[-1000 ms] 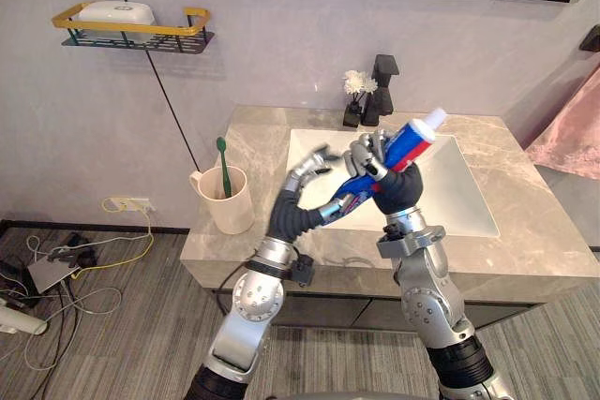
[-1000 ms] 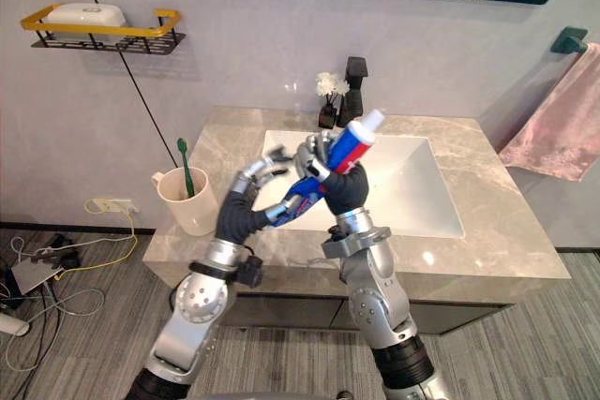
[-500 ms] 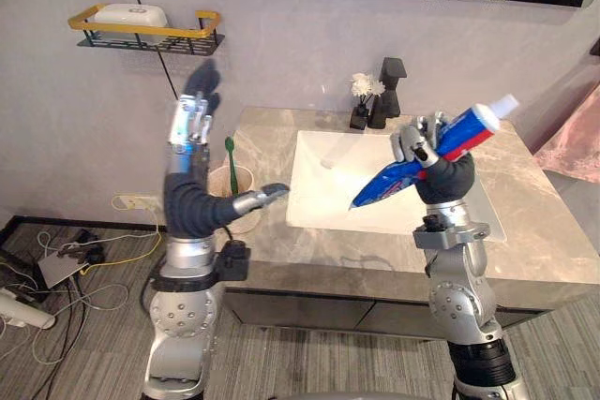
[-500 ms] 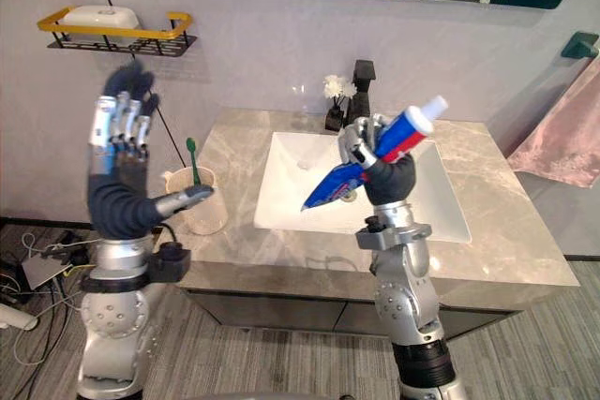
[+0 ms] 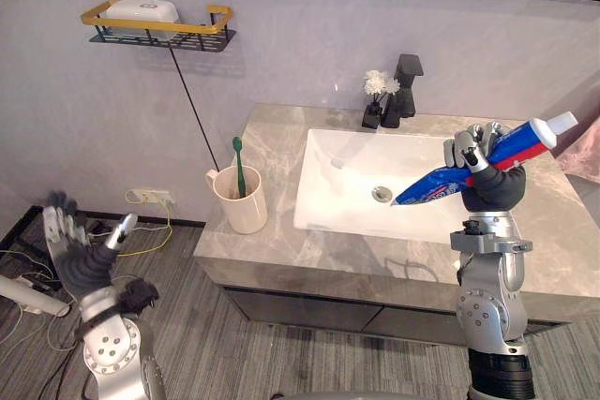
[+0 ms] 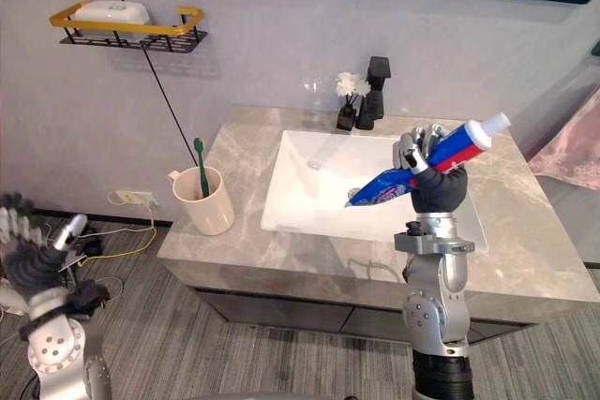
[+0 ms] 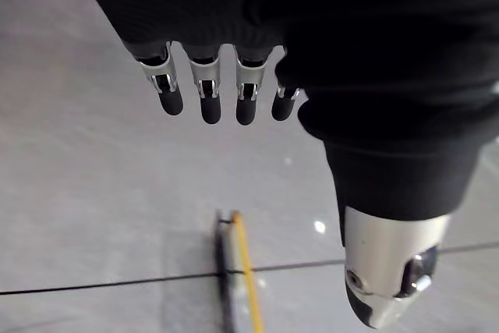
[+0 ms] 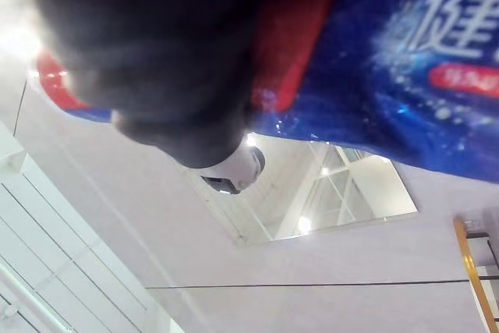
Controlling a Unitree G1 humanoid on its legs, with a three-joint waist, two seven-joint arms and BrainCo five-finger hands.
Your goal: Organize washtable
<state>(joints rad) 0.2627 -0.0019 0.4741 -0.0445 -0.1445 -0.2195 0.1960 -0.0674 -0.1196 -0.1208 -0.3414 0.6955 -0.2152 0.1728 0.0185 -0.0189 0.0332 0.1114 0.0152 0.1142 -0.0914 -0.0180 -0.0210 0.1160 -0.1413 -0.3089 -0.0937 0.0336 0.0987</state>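
- Blue-and-red toothpaste tube (image 5: 433,191) sits tilted in the right hand (image 5: 491,190), whose fingers curl round its middle. It is above the sink's (image 5: 337,185) right side, cap uppermost.
- Right wrist view adds the tube's printed wall, close against what seems to be the thumb (image 8: 179,115).
- Left hand (image 5: 82,261) hangs low beside the counter; its wrist view shows straight, empty fingers (image 7: 204,95).

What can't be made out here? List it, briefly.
Toothbrush: lower end hidden inside the cup, eye views.
Toothpaste tube: middle wrapped by the right hand; edges crop it in the right wrist view.
Soap box: base behind the shelf rail.
Pink towel: cut by the right edge.
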